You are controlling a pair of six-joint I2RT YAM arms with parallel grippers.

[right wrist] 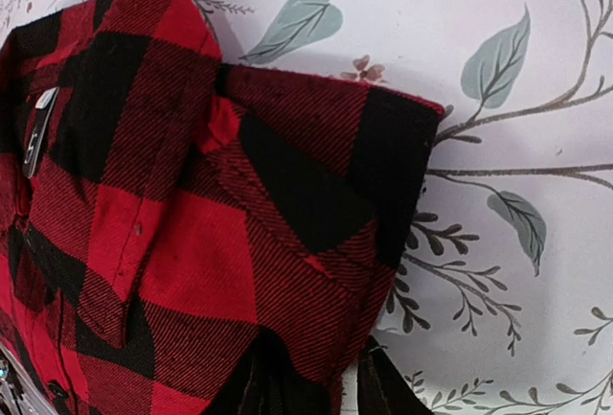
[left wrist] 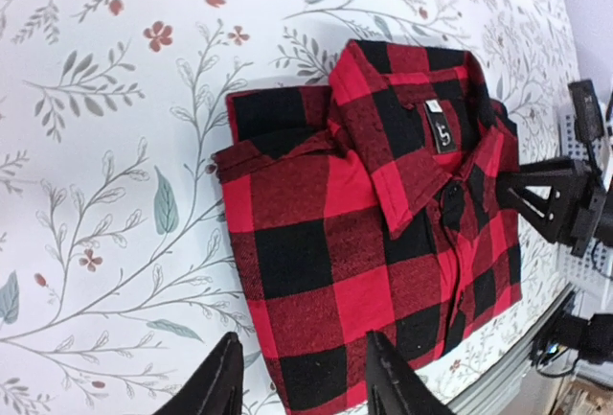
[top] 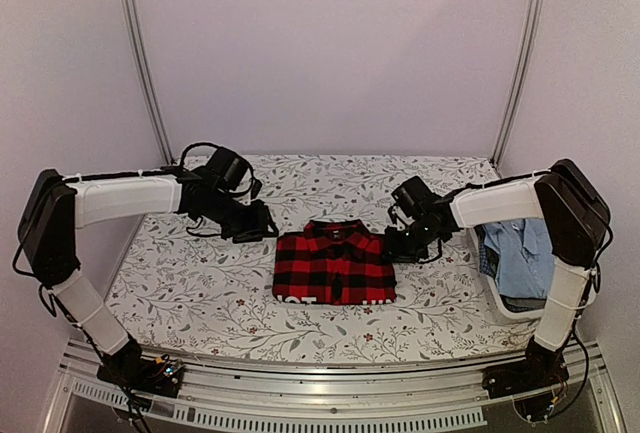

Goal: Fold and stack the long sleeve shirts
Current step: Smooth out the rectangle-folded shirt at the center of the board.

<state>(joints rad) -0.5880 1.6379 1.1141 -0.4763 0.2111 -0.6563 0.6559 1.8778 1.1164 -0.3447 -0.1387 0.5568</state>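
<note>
Left gripper (top: 262,229): fingers apart, empty, just beside shirt's left collar-side corner.
Right gripper (top: 405,241): at shirt's right collar-side corner; grasp cannot be told.
Shirt (top: 335,268): folded flat on table (top: 200,283), between both grippers; long axis left-right.
Nearer arm: right, slightly.

The shirt (top: 335,266) lay in the middle of the table (top: 200,293), collar toward the far side. The left gripper (top: 264,230) hung at its far left corner, the right gripper (top: 397,246) at its far right corner. At the table's right edge stood a bin (top: 497,299) with more clothes (top: 522,253) in it.
</note>
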